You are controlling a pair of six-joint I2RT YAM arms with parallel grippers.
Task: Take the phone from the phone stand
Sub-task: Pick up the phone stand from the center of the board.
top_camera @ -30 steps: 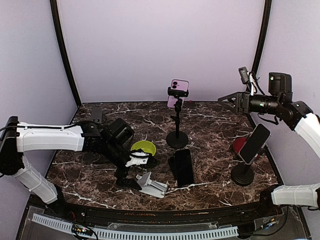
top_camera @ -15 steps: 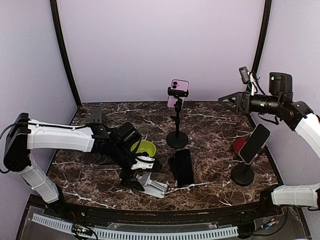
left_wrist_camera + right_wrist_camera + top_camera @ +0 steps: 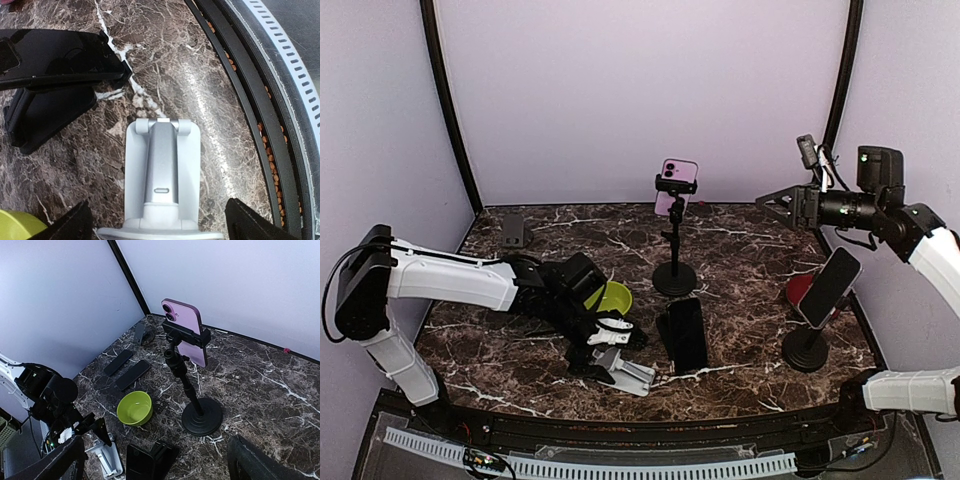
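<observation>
Pink phone (image 3: 682, 169) sits clamped atop the tall black stand (image 3: 674, 278) at rear centre — untouched. Left gripper (image 3: 608, 338) hangs spread wide over a silver stand (image 3: 162, 175); right gripper (image 3: 782, 203) raised at the right — jaws wide too.

The table (image 3: 750, 255) is glossy dark marble with white veins. The near silver stand (image 3: 161, 170) looks like smooth matt metal. The black phone (image 3: 686, 335) is glossy.
</observation>
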